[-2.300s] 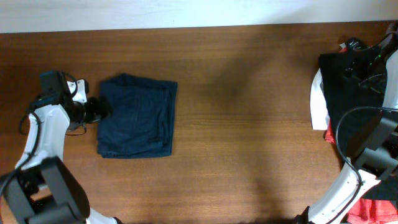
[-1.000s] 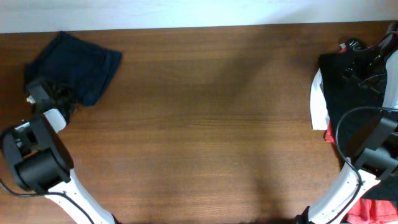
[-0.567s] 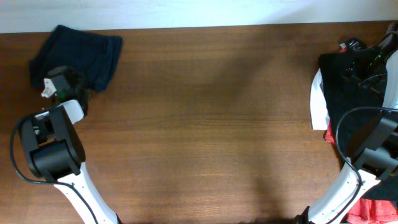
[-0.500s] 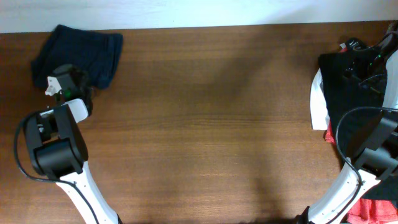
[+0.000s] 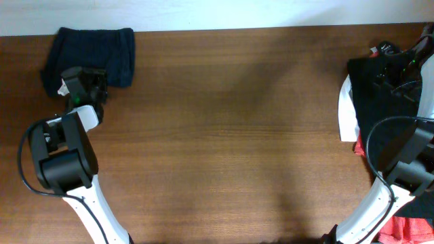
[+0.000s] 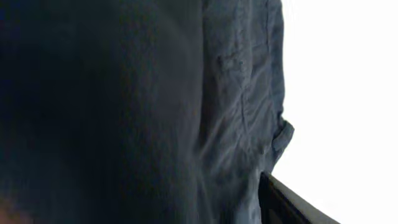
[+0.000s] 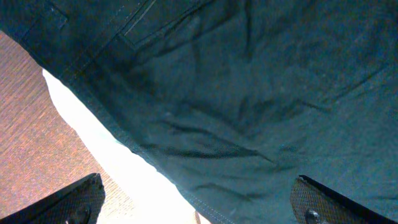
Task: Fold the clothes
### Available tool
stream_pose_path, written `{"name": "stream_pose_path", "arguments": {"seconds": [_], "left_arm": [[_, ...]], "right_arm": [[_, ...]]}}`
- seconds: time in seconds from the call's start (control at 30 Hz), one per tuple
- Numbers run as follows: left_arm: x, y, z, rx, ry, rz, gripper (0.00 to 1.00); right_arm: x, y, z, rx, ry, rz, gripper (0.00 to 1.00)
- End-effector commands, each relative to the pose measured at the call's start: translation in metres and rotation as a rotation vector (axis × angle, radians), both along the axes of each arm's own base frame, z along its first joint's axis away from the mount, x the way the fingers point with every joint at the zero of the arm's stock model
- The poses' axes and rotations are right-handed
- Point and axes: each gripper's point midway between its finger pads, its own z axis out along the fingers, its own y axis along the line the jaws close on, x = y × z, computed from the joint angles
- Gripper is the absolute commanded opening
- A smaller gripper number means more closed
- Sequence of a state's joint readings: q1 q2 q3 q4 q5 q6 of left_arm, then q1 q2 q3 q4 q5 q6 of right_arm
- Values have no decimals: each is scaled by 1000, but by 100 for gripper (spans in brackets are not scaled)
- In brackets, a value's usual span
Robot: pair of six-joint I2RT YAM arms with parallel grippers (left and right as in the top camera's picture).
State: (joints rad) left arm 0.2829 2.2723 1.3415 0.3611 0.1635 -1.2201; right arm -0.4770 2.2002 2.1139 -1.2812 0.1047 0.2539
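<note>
The folded dark navy garment lies at the table's far left corner. It fills most of the left wrist view. My left gripper sits at the garment's near edge; one finger shows in the left wrist view at the lower right, set wide, with nothing between the jaws. The black garment lies on a white one at the right edge. My right gripper hovers open over the black garment, and the white garment shows beneath it.
A red-orange garment lies at the near right corner by the right arm's base. The wooden table stretches between the two piles. A white wall edge runs along the far side.
The navy garment was dragged from the left middle of the table to the far left corner. It now lies flatter, and my left gripper has moved forward and sits at its near edge. The right arm has not moved.
</note>
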Motion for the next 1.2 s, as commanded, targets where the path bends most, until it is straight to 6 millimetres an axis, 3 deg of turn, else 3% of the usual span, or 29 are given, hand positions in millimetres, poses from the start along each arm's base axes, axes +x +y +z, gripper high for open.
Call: {"name": "stream_pose_path", "arguments": {"seconds": [0.0,0.1,0.27,0.3,0.33,0.37,0.43,0.57,0.63,0.7,0.8,0.83,0.9,0.93,1.0,1.07,1.17], "left_arm": [[-28,-5,-17,31,146,-56,78],[-42,6,11,93,185,-56,99],[-82,11,52,133,291,-88,98],[-91,7,62,125,309,-96,89],[-103,3,71,115,337,-99,70],[-113,-1,83,117,351,-108,66],[-135,-16,123,183,336,-207,74],[-189,-50,154,215,420,-330,75],[-212,-80,162,262,459,-457,75],[-236,-130,169,288,473,-660,75],[-257,-189,189,378,410,-855,77],[-263,-208,193,415,385,-932,95],[-293,-235,184,411,454,-1053,99],[-318,-240,176,391,543,-1106,99],[-336,-239,171,389,617,-1132,99],[-334,-233,169,424,630,-1117,99],[-309,-241,178,679,425,-1353,99]], "right_arm": [[1,-2,12,-18,-24,1,99],[1,-2,12,-18,-24,1,99],[1,-2,12,-18,-24,1,99],[1,-2,12,-18,-24,1,99],[1,-2,12,-18,-24,1,99],[1,-2,12,-18,-24,1,99],[1,-2,12,-18,-24,1,99],[1,-2,12,-18,-24,1,99],[1,-2,12,-18,-24,1,99],[1,-2,12,-18,-24,1,99],[1,-2,12,-18,-24,1,99],[1,-2,12,-18,-24,1,99],[1,-2,12,-18,-24,1,99],[1,-2,12,-18,-24,1,99],[1,-2,12,-18,-24,1,99],[1,-2,12,-18,-24,1,99],[1,-2,12,-18,-24,1,99]]}}
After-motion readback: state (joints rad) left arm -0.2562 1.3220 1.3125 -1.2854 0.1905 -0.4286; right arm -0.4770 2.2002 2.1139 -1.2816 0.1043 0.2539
